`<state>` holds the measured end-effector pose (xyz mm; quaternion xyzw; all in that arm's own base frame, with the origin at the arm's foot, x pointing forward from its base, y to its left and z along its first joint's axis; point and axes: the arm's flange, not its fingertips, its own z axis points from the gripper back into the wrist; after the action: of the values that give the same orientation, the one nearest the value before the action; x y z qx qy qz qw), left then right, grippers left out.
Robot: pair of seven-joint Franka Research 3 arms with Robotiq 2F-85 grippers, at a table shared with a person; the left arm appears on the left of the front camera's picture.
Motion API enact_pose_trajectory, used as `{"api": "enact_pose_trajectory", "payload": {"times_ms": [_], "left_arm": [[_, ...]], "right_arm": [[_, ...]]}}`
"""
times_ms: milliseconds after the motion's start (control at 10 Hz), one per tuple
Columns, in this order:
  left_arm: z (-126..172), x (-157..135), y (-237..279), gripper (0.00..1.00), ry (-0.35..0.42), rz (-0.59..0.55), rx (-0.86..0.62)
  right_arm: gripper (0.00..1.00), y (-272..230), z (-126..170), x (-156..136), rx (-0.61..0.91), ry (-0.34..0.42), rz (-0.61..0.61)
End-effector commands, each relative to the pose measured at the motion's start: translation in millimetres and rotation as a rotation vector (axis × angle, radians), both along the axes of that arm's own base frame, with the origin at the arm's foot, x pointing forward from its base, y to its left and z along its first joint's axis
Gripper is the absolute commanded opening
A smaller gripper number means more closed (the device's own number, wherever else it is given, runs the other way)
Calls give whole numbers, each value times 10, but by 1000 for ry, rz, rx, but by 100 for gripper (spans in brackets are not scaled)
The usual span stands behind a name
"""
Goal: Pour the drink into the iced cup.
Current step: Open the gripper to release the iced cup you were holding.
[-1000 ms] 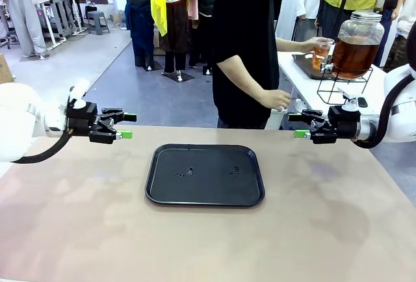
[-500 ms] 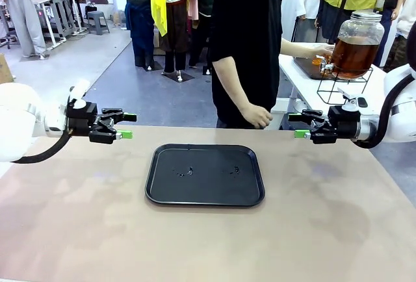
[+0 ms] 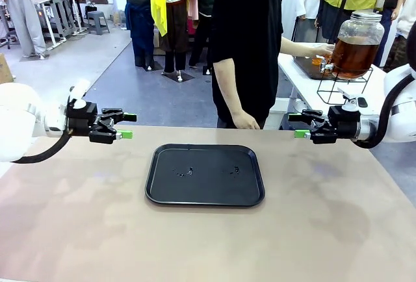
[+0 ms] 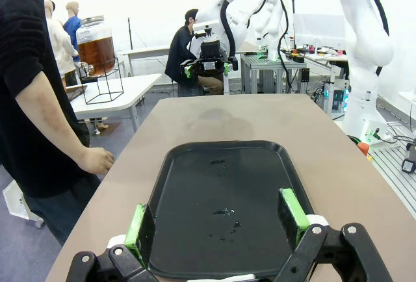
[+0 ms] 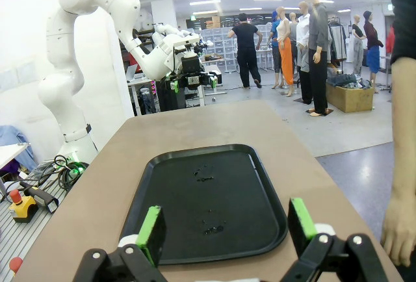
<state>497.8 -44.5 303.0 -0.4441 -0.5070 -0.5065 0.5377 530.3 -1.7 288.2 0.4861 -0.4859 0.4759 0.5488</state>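
The drink (image 3: 354,54) is amber liquid inside a big glass spigot jar on a wire stand, on a white side table at the far right; the jar (image 4: 97,45) is also in the left wrist view. A person's hand (image 3: 322,49) rests at the spigot, with a bit of amber just below it. The iced cup is mostly hidden by the hand. My left gripper (image 3: 128,126) (image 4: 218,220) hovers open and empty over the table's left side. My right gripper (image 3: 296,126) (image 5: 224,227) hovers open and empty at the right. Both point inward at a black tray.
The black tray (image 3: 195,191) (image 4: 221,171) (image 5: 208,194) lies mid-table, bare except for a few drops. The person in black stands at the far edge, the other hand (image 3: 246,121) (image 4: 97,160) (image 5: 398,230) hanging near the table. People and other tables stand behind.
The person's near hand moved from the side table to the main table's far edge. The other hand, which held up an amber-filled cup, dropped to the spigot. Both grippers stayed still.
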Motion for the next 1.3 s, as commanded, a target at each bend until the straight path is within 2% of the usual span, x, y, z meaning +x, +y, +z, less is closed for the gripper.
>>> {"api": "enact_pose_trajectory", "payload": {"times_ms": [0,1200], "left_arm": [[16,22,-7,100,2,-1,-2],[16,22,-7,100,2,-1,-2]], "right_arm": [[100,-3,26,-8,5,-2,5],[100,-3,26,-8,5,-2,5]]}}
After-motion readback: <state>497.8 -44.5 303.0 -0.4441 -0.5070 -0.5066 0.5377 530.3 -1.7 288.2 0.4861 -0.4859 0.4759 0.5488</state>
